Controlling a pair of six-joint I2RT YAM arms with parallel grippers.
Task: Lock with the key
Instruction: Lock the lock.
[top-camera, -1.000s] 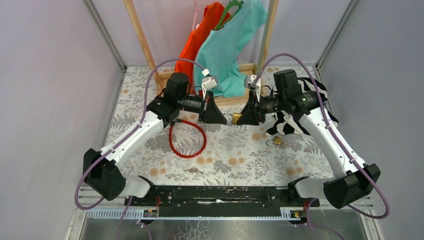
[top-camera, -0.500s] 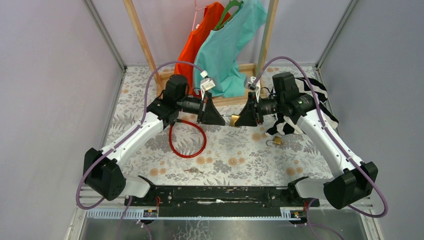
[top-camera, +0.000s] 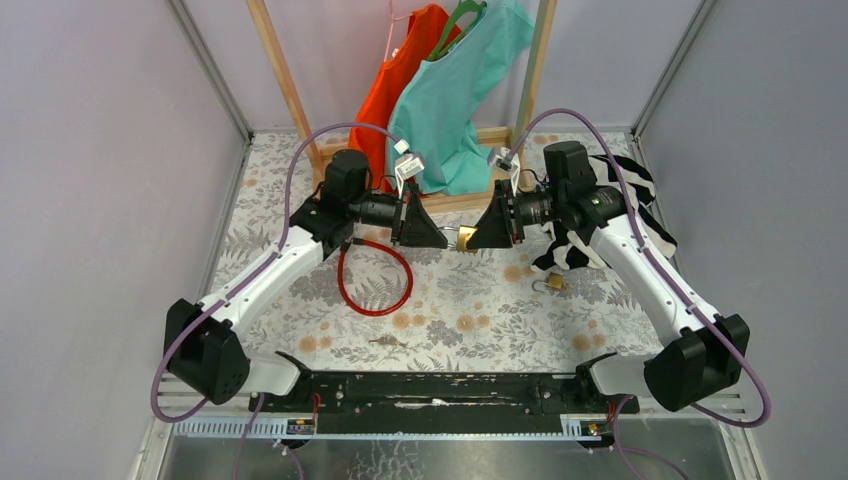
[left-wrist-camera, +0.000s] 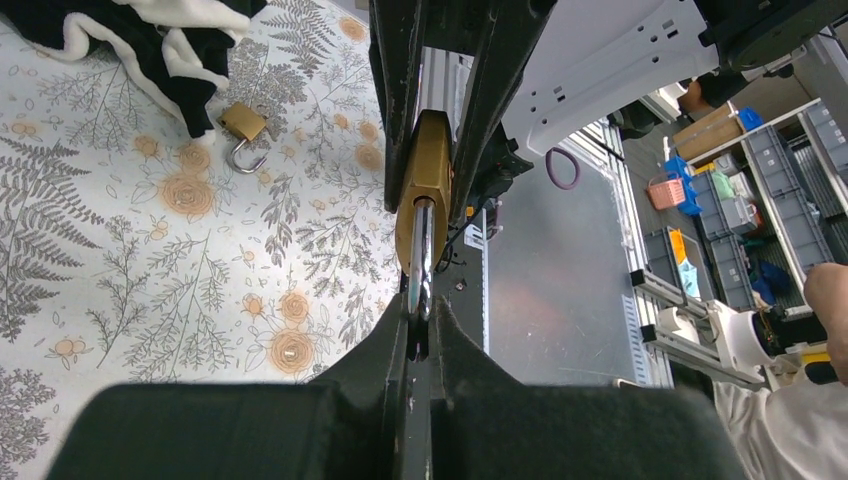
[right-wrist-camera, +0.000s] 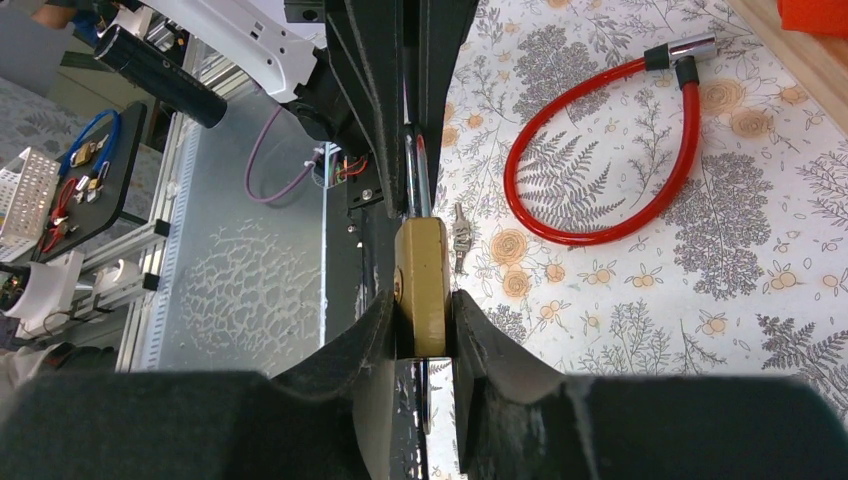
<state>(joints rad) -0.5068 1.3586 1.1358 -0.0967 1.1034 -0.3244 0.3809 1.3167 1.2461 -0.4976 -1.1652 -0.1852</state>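
A brass padlock (top-camera: 466, 238) hangs in the air above the table's middle, between the two grippers. My right gripper (right-wrist-camera: 424, 322) is shut on the padlock's brass body (right-wrist-camera: 422, 280); it also shows in the top view (top-camera: 476, 239). My left gripper (left-wrist-camera: 419, 312) is shut on the padlock's silver shackle; in the top view this gripper (top-camera: 445, 240) points right, tip to tip with the right one. The shackle's bend is hidden between the left fingers.
A red cable lock (top-camera: 375, 277) lies coiled on the floral table left of centre. A second small brass padlock (top-camera: 552, 284) with open shackle lies right of centre beside black-and-white cloth (top-camera: 575, 250). Loose keys (top-camera: 385, 341) lie near the front. Orange and teal garments (top-camera: 455, 80) hang on a wooden rack behind.
Both grippers have shifted slightly left and back with the padlock still held between them. The hold on each has not changed.
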